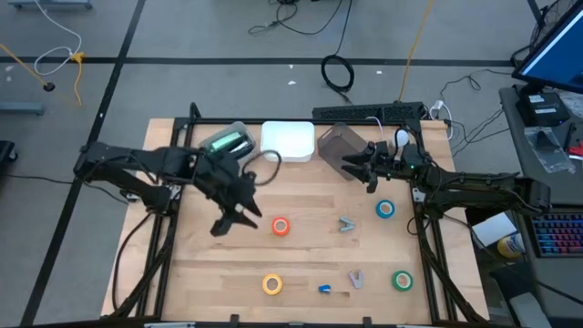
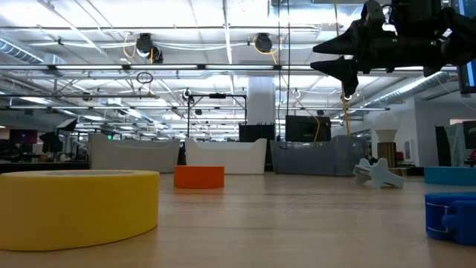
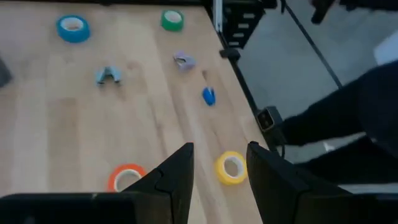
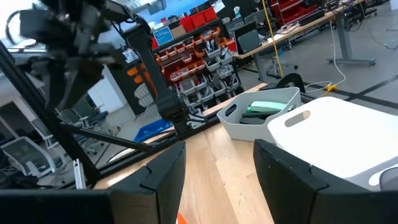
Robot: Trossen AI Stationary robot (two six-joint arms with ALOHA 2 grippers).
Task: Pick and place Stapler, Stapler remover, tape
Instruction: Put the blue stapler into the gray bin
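Tape is the step in hand, by my reading: the left gripper (image 1: 239, 217) hangs with fingers parted and empty just beside the orange roll (image 1: 281, 227), which lies flat mid-table. Next it calls for lowering over that ring and pinching its wall. The right gripper (image 1: 355, 166) waits unclenched and empty near the grey bin (image 1: 335, 139).

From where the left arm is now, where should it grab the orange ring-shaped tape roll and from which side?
The orange ring-shaped tape roll lies flat on the wooden table, its open centre facing up. Best come straight down from above, one finger in the hole and one outside the wall, or pinch across the outer rim. The left gripper, open, hangs just beside it.
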